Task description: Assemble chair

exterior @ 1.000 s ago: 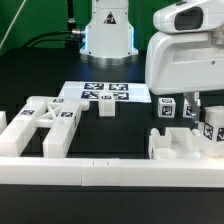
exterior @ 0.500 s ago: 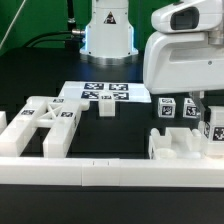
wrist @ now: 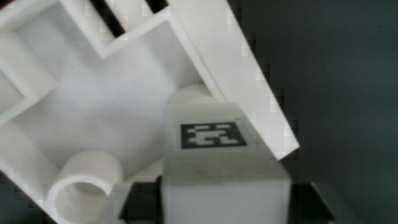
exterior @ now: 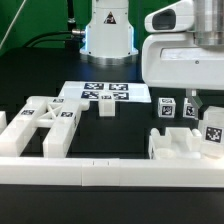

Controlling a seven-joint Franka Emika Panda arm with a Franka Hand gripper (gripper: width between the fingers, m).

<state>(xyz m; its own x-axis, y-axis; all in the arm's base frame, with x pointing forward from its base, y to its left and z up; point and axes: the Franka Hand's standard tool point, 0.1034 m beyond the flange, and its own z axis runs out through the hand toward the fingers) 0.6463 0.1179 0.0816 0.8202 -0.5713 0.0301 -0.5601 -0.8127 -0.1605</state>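
Note:
My gripper (exterior: 207, 112) is shut on a white cube-ended peg (exterior: 213, 135) with a square tag, at the exterior view's right. In the wrist view the peg (wrist: 217, 150) fills the gap between the two dark fingers (wrist: 146, 203). It stands against the white notched block (exterior: 180, 146), whose slanted walls also show in the wrist view (wrist: 107, 90). The X-braced frame (exterior: 45, 122) lies at the exterior view's left. Two more tagged pegs (exterior: 167, 108) stand behind the notched block. A small white piece (exterior: 107, 109) sits near the marker board.
The marker board (exterior: 103, 93) lies flat at the back centre, in front of the robot base (exterior: 107, 35). A long plain white rail (exterior: 110, 170) runs along the front edge. A short white rail end (exterior: 4, 122) shows at the far left.
The arm has shifted slightly, and the gripper has closed on the peg. The other parts have not moved.

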